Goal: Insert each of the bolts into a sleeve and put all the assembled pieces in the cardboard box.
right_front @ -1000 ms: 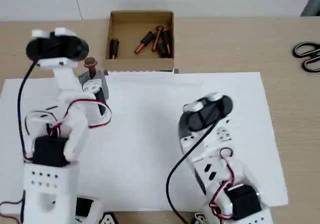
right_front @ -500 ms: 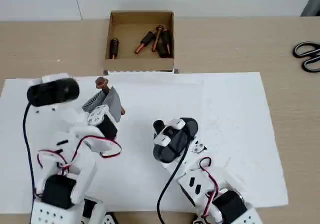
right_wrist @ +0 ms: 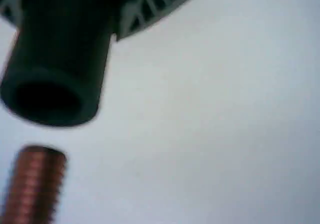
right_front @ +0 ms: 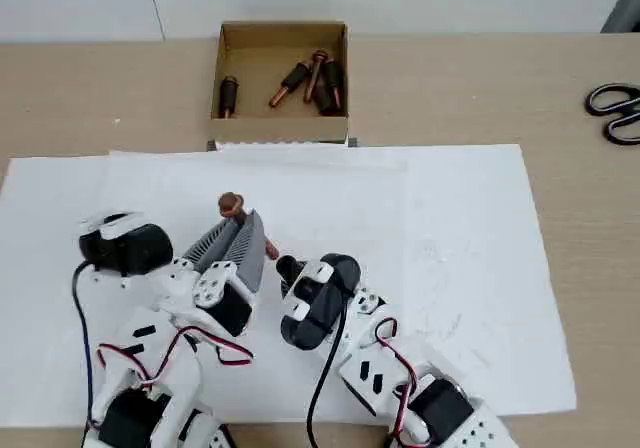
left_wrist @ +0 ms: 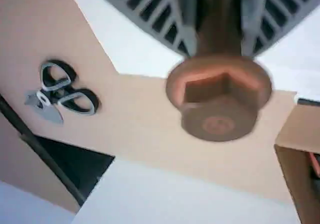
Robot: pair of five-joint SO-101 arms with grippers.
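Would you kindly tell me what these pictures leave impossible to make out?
High view: bolt shank hidden inside the left gripper.
High view: sleeve mostly covered by the right arm's wrist.
High view: assembled pieces overlap in the cardboard box; count unclear.
Right wrist view: bolt tip blurred, cut off by the edge.

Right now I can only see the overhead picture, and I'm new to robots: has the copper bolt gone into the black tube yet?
Observer: Not yet. The right wrist view shows the threaded tip of the bolt just outside the sleeve, with a gap between them.
Operator: Is the tube's hole pointing toward it?
Observer: Its open end, a dark round hole, is the end nearest the tip.
Operator: What holds the bolt?
Observer: In the left wrist view, the left end effector is clamped on the shank, with the hex head sticking out free.
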